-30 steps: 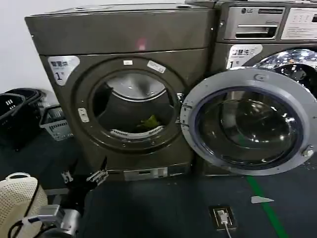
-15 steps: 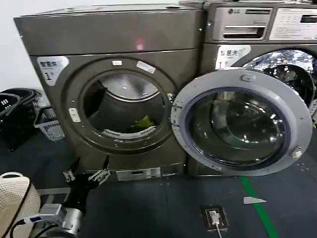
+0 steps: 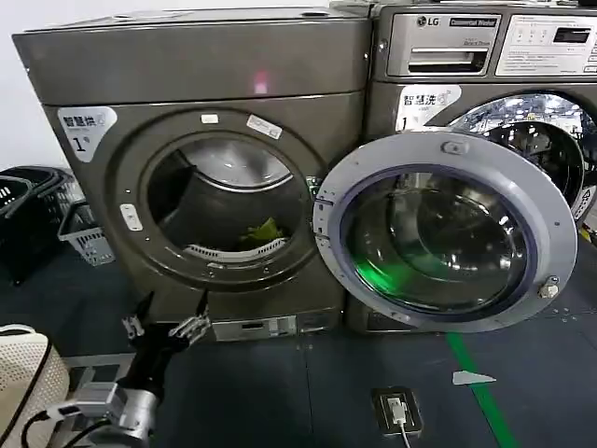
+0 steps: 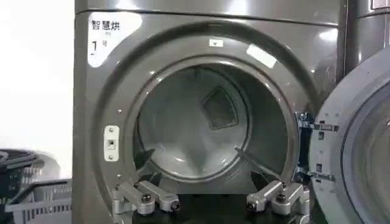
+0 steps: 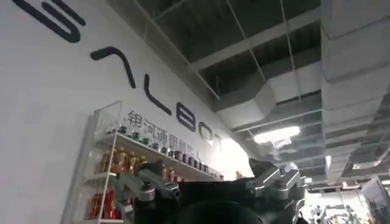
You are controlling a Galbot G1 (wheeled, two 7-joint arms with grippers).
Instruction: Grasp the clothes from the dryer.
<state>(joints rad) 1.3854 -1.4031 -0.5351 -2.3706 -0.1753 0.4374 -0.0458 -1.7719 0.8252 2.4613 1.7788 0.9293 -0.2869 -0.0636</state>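
Note:
The dryer [image 3: 205, 70] stands at the left, dark bronze-grey, with its round door [image 3: 446, 233] swung open to the right. The clothes [image 3: 262, 231], a small yellow-green piece, lie at the bottom front of the drum. My left gripper [image 3: 170, 313] hangs open and empty, low in front of the dryer and below the porthole's left side. In the left wrist view its open fingers [image 4: 204, 176] frame the drum opening [image 4: 201, 122], and the clothes are hidden there. My right gripper [image 5: 207, 182] points up at a wall and ceiling, fingers apart.
An LG machine [image 3: 485, 56] stands right of the dryer, partly behind the open door. Plastic baskets [image 3: 89, 233] and dark ones [image 3: 23, 201] sit on the floor at the left. A white woven basket [image 3: 23, 369] is beside my left arm. A floor socket [image 3: 396, 409] and green line [image 3: 480, 392] lie ahead.
Both machines have drifted left in the head view and look about the same size as before. My left gripper stays open, low in front of the dryer.

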